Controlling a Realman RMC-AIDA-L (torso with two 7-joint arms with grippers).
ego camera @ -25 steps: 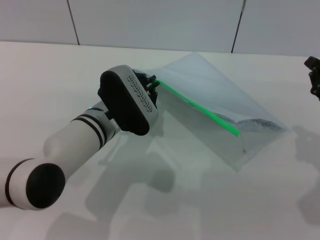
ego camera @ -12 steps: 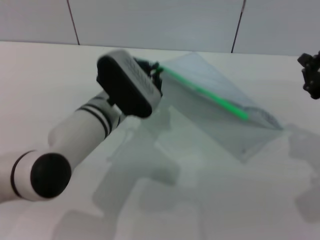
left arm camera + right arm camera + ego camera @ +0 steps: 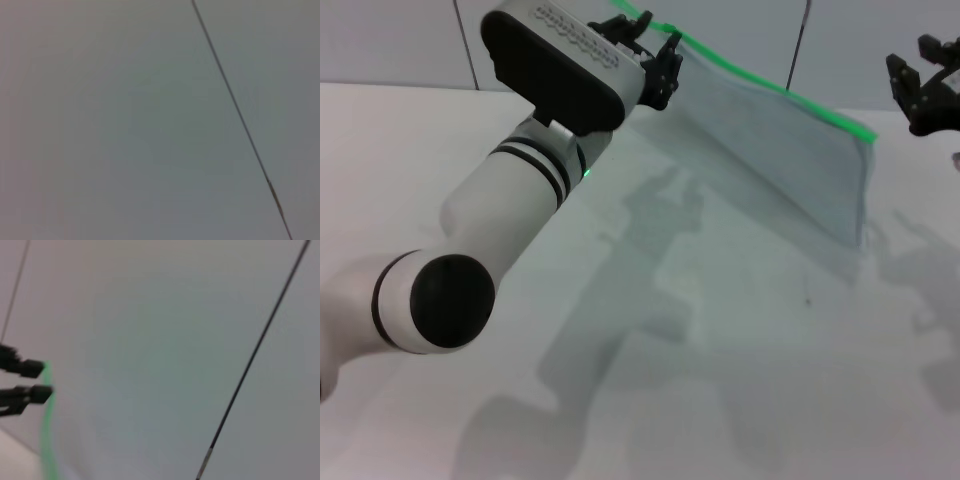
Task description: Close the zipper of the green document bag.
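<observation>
My left gripper [image 3: 648, 52] is raised high at the back and holding one end of the zipper [image 3: 760, 82], a thin bright green strip. From that edge the green document bag [image 3: 775, 160], a translucent grey-blue pouch, hangs in the air above the table. The strip slopes down to the right and ends at the bag's far corner [image 3: 868, 134]. Just beyond that corner my right gripper [image 3: 926, 80] hovers open, apart from the bag. In the right wrist view the zipper [image 3: 47, 435] runs from between two black fingertips [image 3: 31, 368]. I cannot make out the slider tab.
The white table [image 3: 740, 380] lies below, carrying shadows of the arms and bag. A panelled grey wall [image 3: 740, 40] with dark seams stands behind. The left wrist view shows only that wall and one seam [image 3: 235, 110].
My left gripper has lifted the bag by its zipper end from the table into the air. The right gripper has moved in and up toward the zipper's far end.
</observation>
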